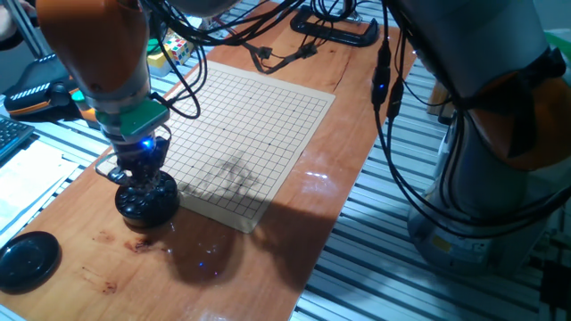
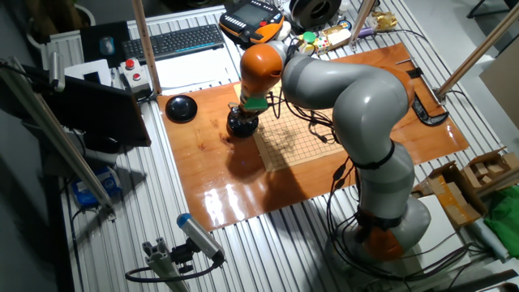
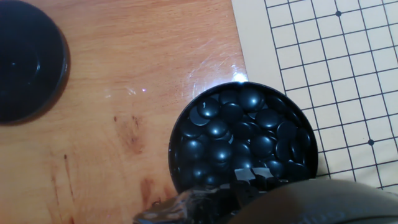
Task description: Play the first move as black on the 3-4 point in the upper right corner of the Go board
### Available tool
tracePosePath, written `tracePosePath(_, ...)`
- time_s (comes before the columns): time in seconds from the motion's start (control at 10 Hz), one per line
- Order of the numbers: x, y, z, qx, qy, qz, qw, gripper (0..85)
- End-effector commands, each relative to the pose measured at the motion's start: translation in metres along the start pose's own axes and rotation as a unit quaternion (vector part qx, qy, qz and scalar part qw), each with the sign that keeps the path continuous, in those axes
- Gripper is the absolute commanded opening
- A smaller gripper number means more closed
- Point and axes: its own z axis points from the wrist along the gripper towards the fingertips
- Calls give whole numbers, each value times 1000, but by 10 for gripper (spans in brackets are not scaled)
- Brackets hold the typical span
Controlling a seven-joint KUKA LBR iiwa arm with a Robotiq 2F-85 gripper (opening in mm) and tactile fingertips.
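A round black bowl (image 1: 147,203) stands on the wooden table just off the near left corner of the Go board (image 1: 254,125). The hand view shows it full of glossy black stones (image 3: 242,140) inside its rim (image 3: 171,149). My gripper (image 1: 143,176) hangs straight over the bowl, its fingertips above the stones. In the hand view the fingers (image 3: 249,182) are a dark blur at the bottom edge, so their gap is unreadable. Only grid lines and star dots show on the board (image 3: 323,74); the 3-4 point cannot be picked out.
The bowl's black lid (image 1: 27,261) lies on the table to the left of the bowl, also seen as the lid (image 3: 28,59) in the hand view. Cables and a black clamp (image 1: 335,31) lie beyond the board's far edge. A keyboard (image 2: 174,40) and a pendant (image 2: 251,18) sit beside the table.
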Motion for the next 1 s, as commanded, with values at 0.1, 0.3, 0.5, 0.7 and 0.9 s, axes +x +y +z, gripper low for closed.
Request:
tracePosePath(0.1, 0, 0, 3, 0, -1, 1, 1000, 7)
tracePosePath(0.3, -1, 0, 6, 3, -3, 1, 1000, 7)
tracePosePath(0.5, -2, 0, 9, 2, -5, 1, 1000, 7)
tracePosePath(0.7, -2, 1, 10, 3, -6, 2, 1000, 7)
tracePosePath(0.9, -2, 1, 11, 3, -7, 2, 1000, 7)
